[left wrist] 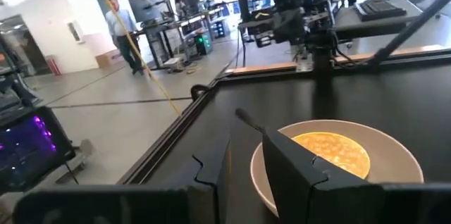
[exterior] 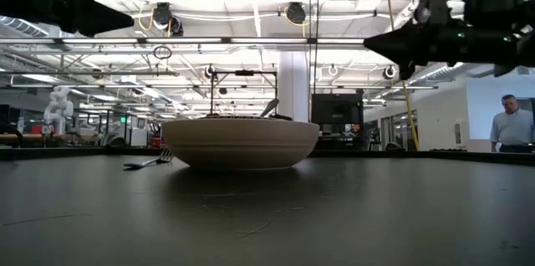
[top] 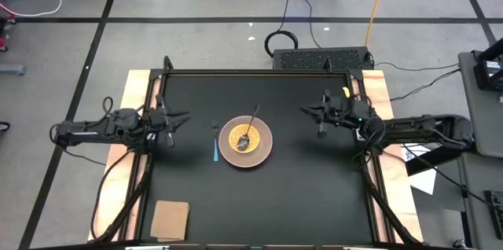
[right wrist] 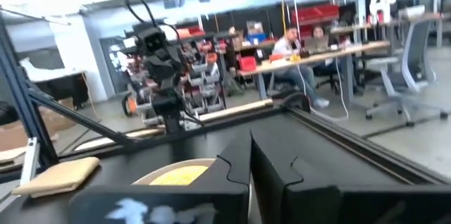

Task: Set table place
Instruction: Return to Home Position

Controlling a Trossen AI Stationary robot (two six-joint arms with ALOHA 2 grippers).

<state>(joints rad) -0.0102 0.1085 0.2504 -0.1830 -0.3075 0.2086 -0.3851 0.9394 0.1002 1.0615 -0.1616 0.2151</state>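
The pinkish-tan plate (top: 263, 153) sits at the middle of the black table (top: 314, 203). The round yellow food (top: 236, 134) rests on it. The silver spoon (top: 250, 128) lies with its bowl on the food and its handle over the far rim. The light-blue utensil (top: 216, 146) lies flat just left of the plate. My left gripper (top: 184, 119) hovers open near the table's left edge, pointing level at the plate, with nothing between its fingers (left wrist: 296, 175). My right gripper (top: 306, 111) hovers shut at the right, also facing the plate, clear of everything.
A tan cardboard-like square (top: 170, 220) lies at the table's near left corner. Pale wooden strips (top: 135, 93) run along the left and right edges. Beyond the table are desks and cables, and people (right wrist: 290, 44) show farther off in the room.
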